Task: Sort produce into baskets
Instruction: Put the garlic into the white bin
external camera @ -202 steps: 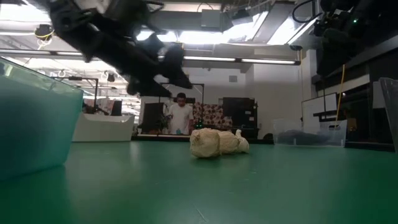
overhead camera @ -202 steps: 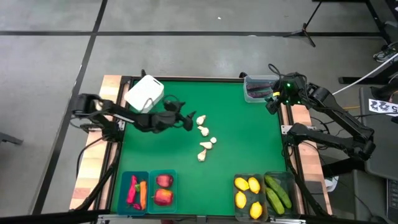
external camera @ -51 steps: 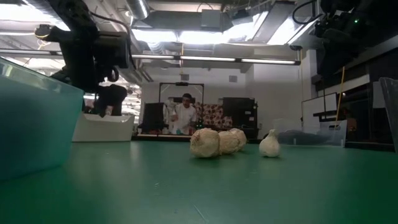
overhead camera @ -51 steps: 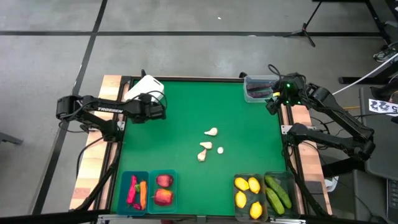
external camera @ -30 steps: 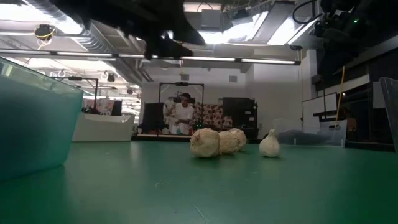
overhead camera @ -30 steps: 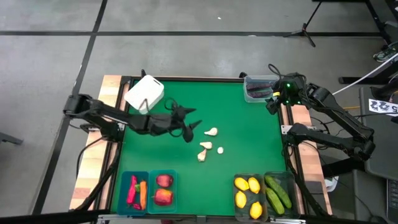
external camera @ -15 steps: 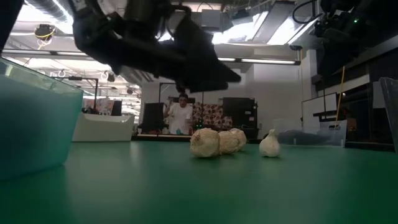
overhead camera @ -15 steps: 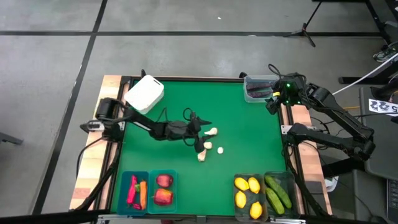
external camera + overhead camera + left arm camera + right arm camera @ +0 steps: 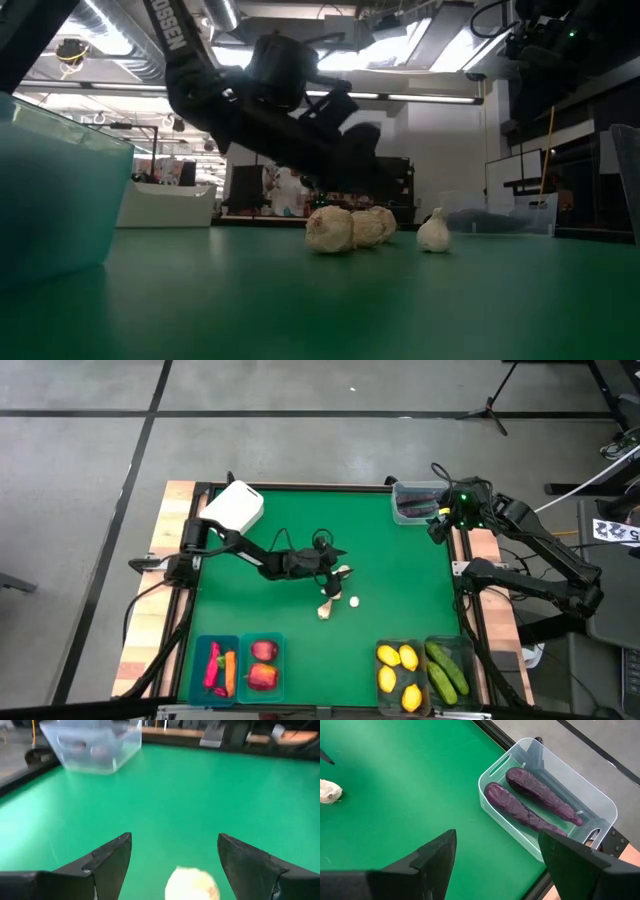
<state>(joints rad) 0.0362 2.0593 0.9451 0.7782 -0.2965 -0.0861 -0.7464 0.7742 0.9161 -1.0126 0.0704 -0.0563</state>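
Note:
Several white garlic bulbs lie on the green table mid-field; one (image 9: 353,601) and another (image 9: 324,611) lie free. My left gripper (image 9: 337,566) is open, low over the group. Its fingers stand on either side of one bulb (image 9: 192,882) without touching it. In the low view the gripper (image 9: 352,150) hangs just above the bulbs (image 9: 330,230). My right gripper (image 9: 495,865) is open and empty, above the clear tub (image 9: 547,795) at the far right corner. Two purple eggplants (image 9: 520,810) lie in that tub.
The white box (image 9: 232,510) stands at the far left corner. Two teal bins (image 9: 238,665) with peppers, a carrot and apples stand at the near left. Two dark-tinted bins (image 9: 425,668) with lemons and cucumbers stand at the near right. A person stands in the room behind.
My left gripper has gone toward the table's right edge, from left of the garlic bulbs to over them, and has come down close above them. Some of the bulbs have shifted.

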